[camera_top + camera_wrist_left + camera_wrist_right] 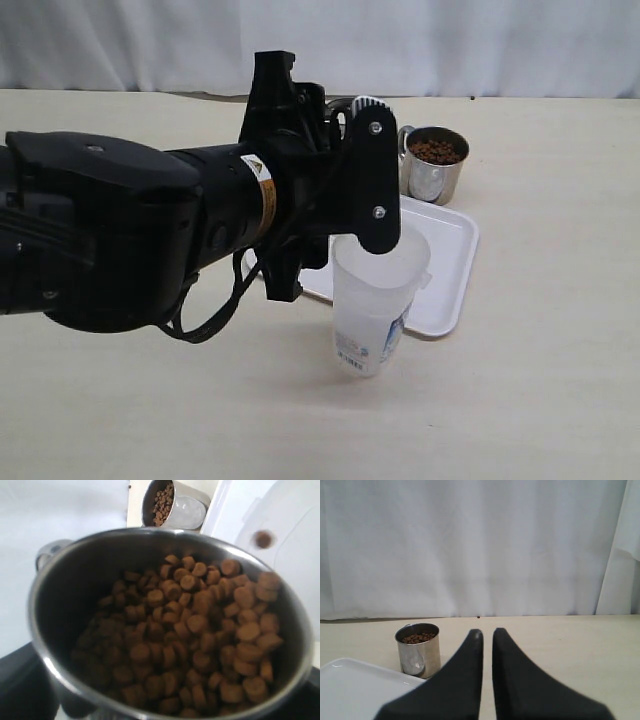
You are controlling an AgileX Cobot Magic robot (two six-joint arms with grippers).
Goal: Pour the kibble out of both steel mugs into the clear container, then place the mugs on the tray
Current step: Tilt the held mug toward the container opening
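I am at the first pour. My left gripper point(372, 225) grasps the held mug point(75, 595) above the clear container point(375, 300), which stands about mid-table, just in front of the tray point(445, 255). The mug is tipped and nearly full of kibble point(200, 630). One blurred pellet point(262, 539) shows apart from the rest, so I judge the pouring is only beginning. Through the frosted wall I see no kibble. The second mug point(433, 175), also full, stands on the table point(560, 380) behind the tray, toward the far edge. My right gripper point(487, 640) is clenched and holds nothing. Next I should tilt further, slowly, keeping the lip over the opening so that no pellets fall outside.
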